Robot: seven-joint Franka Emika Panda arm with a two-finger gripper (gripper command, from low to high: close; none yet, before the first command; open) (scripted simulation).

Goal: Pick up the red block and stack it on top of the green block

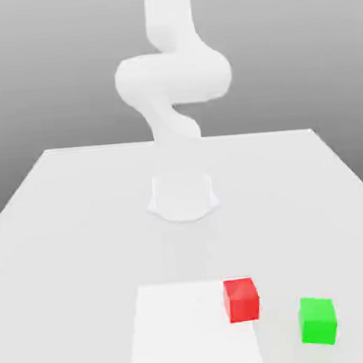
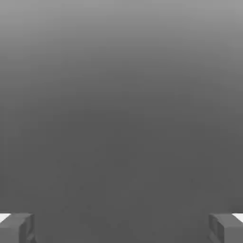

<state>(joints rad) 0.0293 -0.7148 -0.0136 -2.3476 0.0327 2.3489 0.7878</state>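
If we start at the near end of the exterior view, the first block we hit is the green block (image 1: 318,321), a plain little cube in bright, flat green, sitting toward the exterior view's right and turned a touch. Just a bit farther back, toward the exterior view's left of it, we've got the red block (image 1: 241,300): same sort of cube, about the same size, bright red with plain matte faces, the front one a bit deeper in shade than the top. It sits across the edge of the white patch (image 1: 189,334) on the exterior view's right, near that patch's far corner. The two cubes are near each other but apart, not stacked.

So our count goes: one green cube, one red cube, one white patch, all on one pale table (image 1: 68,262). Farther back stands one white arm (image 1: 173,78), base on the table. Over in the hand view, we see the gripper (image 2: 121,228) spread wide, two fingers well apart, with nothing held between them.
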